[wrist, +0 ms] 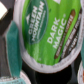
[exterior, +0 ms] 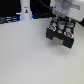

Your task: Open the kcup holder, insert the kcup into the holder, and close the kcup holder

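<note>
Hovering directly above the kcup holder [exterior: 61,34], the gripper [exterior: 63,19] has the kcup [wrist: 50,32] held between its fingers, green lid up; whether its jaws are wide or narrow cannot be told.

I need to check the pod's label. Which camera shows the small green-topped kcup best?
The wrist view: the small white kcup's green foil lid fills the frame, with "Dark Magic" readable. The exterior view shows the kcup only as a tiny green spot under the gripper, above the black boxy kcup holder.
</note>
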Controlling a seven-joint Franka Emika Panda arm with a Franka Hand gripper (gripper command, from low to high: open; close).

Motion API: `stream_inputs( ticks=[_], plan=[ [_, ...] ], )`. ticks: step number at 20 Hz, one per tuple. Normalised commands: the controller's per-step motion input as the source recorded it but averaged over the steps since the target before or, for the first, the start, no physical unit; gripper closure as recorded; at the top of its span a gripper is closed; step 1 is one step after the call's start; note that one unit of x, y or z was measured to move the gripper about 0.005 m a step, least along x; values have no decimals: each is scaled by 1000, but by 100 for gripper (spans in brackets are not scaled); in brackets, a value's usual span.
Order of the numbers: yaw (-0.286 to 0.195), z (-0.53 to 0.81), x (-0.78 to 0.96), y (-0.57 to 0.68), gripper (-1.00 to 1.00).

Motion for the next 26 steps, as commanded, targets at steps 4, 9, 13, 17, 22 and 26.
stream_inputs(
  ticks=[4, 9, 13, 17, 22, 26],
  plan=[
    [82, 323, 105, 7, -100],
    [112, 411, 219, -94, -100],
    [139, 451, 326, -283, -100],
    [112, 405, 388, -334, -100],
    [44, 276, 571, -437, -100],
    [13, 204, 665, -470, -100]
  ],
)
